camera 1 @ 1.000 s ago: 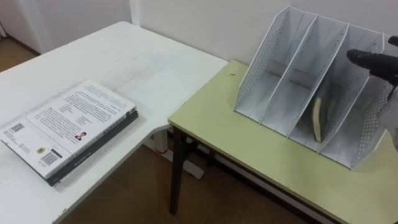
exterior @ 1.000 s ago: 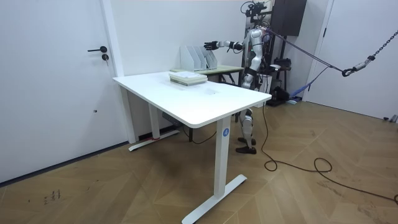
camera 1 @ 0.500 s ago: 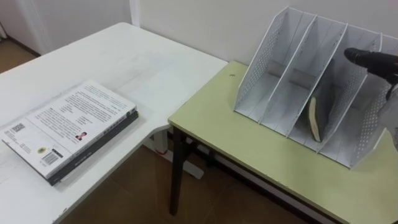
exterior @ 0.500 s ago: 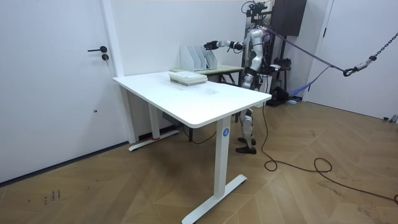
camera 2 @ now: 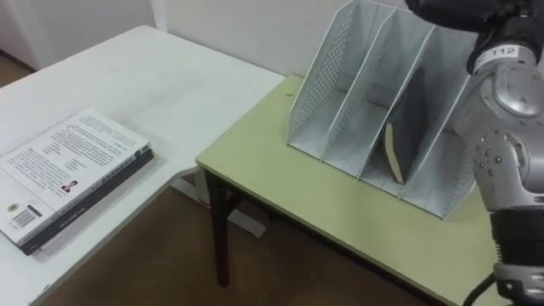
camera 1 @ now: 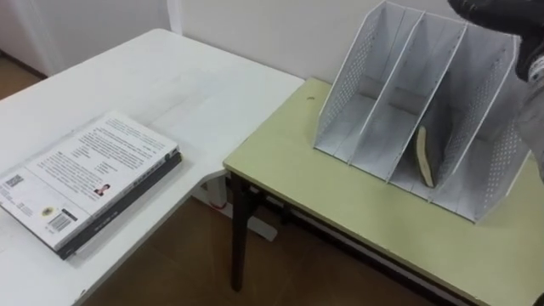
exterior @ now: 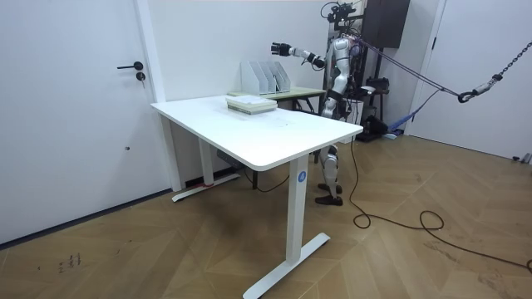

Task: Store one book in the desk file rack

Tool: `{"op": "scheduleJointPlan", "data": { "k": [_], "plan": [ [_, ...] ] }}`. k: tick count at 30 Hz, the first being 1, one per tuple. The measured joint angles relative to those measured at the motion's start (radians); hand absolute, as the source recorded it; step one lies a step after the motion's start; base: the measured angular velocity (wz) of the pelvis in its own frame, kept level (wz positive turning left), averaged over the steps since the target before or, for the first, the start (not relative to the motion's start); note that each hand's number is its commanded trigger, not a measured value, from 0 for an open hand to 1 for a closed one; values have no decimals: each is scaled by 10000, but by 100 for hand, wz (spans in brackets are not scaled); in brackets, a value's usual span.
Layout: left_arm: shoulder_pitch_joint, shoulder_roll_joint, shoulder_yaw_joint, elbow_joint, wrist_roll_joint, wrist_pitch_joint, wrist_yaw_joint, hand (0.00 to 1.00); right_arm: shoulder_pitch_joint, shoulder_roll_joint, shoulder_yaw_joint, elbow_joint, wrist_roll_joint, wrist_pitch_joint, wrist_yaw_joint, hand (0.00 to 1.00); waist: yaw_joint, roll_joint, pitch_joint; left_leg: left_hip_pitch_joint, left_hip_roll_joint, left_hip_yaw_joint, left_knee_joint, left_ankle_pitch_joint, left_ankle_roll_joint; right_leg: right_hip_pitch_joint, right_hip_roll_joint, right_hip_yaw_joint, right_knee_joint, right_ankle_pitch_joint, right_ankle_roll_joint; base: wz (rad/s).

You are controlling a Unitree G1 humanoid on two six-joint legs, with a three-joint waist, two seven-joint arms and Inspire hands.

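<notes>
A white perforated file rack (camera 1: 365,102) stands on the green desk (camera 1: 340,204). A thin dark book (camera 1: 421,157) leans inside its third slot from the left, with nothing touching it. My right hand (camera 1: 484,10) is dark and hangs above the rack's top right corner, apart from the book. In the room view this right hand (exterior: 278,47) is raised over the rack (exterior: 266,76) with its fingers spread. A stack of books (camera 1: 89,183) lies flat on the white table (camera 1: 195,93) to the left.
A gap separates the white table from the green desk, with brown floor (camera 1: 170,272) showing below it. A wall stands close behind the rack. The robot stands at the green desk (exterior: 291,93), by a dark cabinet (exterior: 386,21).
My right hand has lifted from beside the rack's upper right edge to above it. The book in the slot has tipped a little further over. The stack on the white table has not moved.
</notes>
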Motion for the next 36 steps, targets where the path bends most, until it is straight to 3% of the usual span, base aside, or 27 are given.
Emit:
{"op": "scheduleJointPlan", "data": {
  "k": [8,14,17,21,22,28,30,34,36],
  "plan": [
    [86,53,32,21,162,-345,-32,0,1652,7,313,-2070,252,-123,3117,0,-20,-16,6,92,14,38,21,-4,-3,112,-10,37,-14,20,-1,0],
    [166,251,36,47,163,-374,-441,0,2326,-4,698,-2115,254,-133,5373,0,-40,99,26,58,70,58,14,-12,-7,83,25,49,7,107,-47,-2],
    [192,297,21,53,159,-374,-583,0,3169,-12,1108,-2091,235,-155,6444,0,4,89,-31,40,93,49,58,-18,-18,151,33,-24,-3,115,-54,3],
    [56,333,-20,108,156,-349,-692,0,4143,-12,1944,-1465,-312,-140,8058,0,58,86,-23,16,95,49,32,-18,-19,135,32,-11,7,120,-61,0],
    [-37,357,-43,184,149,-366,-794,0,4491,-10,2091,-1257,-714,-137,8443,0,213,85,-27,21,95,52,26,-18,-19,142,32,-15,8,120,-61,0],
    [-395,385,-319,526,117,-392,-877,0,5966,8,2538,-143,-1853,-141,9879,0,478,202,47,14,83,52,71,-19,-15,136,12,-29,4,123,-57,0],
    [-455,385,-411,525,132,-393,-885,0,6187,71,2658,395,-2182,-139,10118,0,494,236,27,24,87,52,86,-19,-15,139,13,-33,5,122,-57,0],
    [-446,322,-534,608,139,-409,-933,0,6977,630,2647,1704,-3032,-181,10189,0,473,378,-37,14,72,18,69,-19,-15,166,-7,-159,-13,122,-57,4],
    [-456,285,-563,611,168,-437,-885,0,7374,860,2647,2569,-3607,-345,10161,0,464,466,-31,6,35,-82,48,-23,-5,212,-39,-259,-21,110,-37,13]
  ]
}}
